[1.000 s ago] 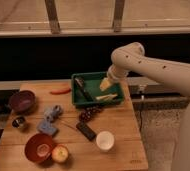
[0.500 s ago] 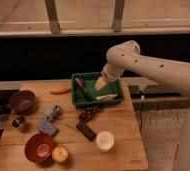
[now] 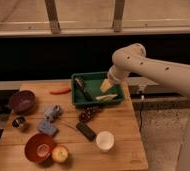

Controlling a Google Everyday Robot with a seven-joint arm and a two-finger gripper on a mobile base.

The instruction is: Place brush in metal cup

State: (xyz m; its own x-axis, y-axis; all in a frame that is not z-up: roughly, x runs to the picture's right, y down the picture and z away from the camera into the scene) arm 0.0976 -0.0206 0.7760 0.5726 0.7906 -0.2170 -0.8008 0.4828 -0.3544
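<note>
Brush (image 3: 83, 88) lies in the left part of the green bin (image 3: 95, 75). Over the bin's right part hangs the gripper (image 3: 106, 86), beside the brush and apart from it (open or closed, I cannot tell). Well apart, the metal cup (image 3: 19, 122) stands near the table's (image 3: 118, 125) left edge, just in front of the purple bowl (image 3: 22, 101).

A wooden-slat table (image 3: 120, 127) occupies the lower left and centre. A speckled grey floor (image 3: 160, 130) lies to its right. Behind the table runs a wide dark panel (image 3: 48, 60), topped by a pale horizontal ledge (image 3: 88, 32). Above the ledge is glazing (image 3: 83, 12), divided by two metal mullions (image 3: 52, 15), both slightly tilted. Lighting is dim and warm. The gripper (image 3: 107, 86) is positioned over the table's far right portion.
</note>
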